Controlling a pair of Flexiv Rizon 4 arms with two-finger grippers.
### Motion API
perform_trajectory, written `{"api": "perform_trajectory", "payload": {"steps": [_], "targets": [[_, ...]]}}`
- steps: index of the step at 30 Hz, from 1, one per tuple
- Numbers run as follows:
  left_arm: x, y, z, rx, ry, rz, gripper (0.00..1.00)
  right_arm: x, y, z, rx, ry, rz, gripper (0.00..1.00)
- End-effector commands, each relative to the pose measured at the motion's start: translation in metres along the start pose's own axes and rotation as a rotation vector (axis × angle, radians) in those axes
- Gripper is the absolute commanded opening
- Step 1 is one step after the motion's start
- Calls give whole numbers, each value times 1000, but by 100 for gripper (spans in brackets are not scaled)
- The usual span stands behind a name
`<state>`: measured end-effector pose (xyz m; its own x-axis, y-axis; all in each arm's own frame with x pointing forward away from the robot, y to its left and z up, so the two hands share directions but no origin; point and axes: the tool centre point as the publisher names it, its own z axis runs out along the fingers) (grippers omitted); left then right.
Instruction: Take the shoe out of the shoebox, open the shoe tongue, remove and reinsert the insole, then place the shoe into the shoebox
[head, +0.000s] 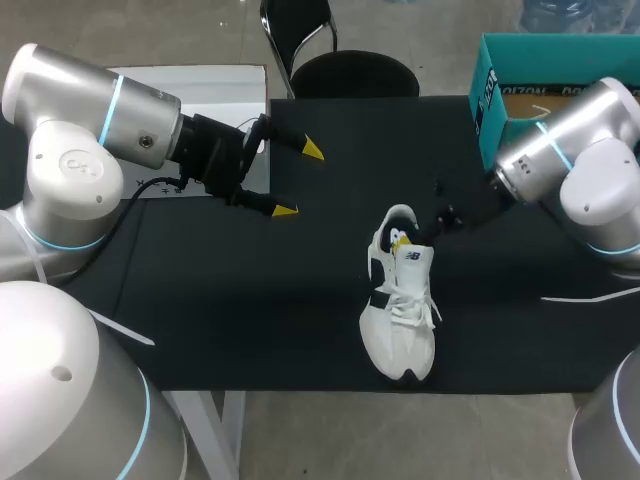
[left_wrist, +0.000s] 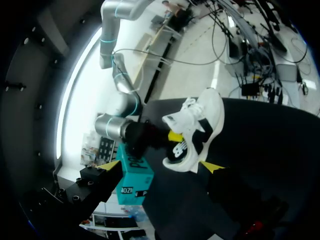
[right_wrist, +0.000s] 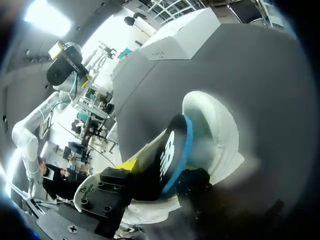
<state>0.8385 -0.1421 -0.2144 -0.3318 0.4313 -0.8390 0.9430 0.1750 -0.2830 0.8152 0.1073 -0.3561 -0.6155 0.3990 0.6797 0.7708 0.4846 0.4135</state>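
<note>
Head view: left gripper (head: 299, 180) hovers above tabletop (head: 250, 300), fingers spread wide, nothing between them. White-and-black shoe (head: 398, 320) stands on its sole near tabletop's front edge, toe toward robot, well apart from left gripper. Right gripper (head: 418, 233) at shoe's heel opening, one yellow tip inside. Right wrist view: its fingers pinch black insole (right_wrist: 167, 155) with blue underside, heel end raised out of shoe. Teal shoebox (head: 500, 80) at far right corner, beside right arm.

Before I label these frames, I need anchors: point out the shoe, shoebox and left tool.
shoe (head: 396, 338), head view, white toe.
shoebox (head: 487, 95), head view, teal side wall.
left tool (head: 299, 180), head view, midway between tips.
</note>
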Motion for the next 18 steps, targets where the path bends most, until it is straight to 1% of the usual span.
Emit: {"api": "perform_trajectory", "payload": {"steps": [1,9,15,18], "targets": [[0,0,0,-2,3,1,100,7,5,-14,-1,-29,-11,100],[0,0,0,-2,3,1,100,3,23,-24,-16,-76,-50,100],[0,0,0,-2,3,1,100,0,31,-28,-13,-106,-66,100],[0,0,0,-2,3,1,100,-1,34,-35,-16,-177,-44,100]]}}
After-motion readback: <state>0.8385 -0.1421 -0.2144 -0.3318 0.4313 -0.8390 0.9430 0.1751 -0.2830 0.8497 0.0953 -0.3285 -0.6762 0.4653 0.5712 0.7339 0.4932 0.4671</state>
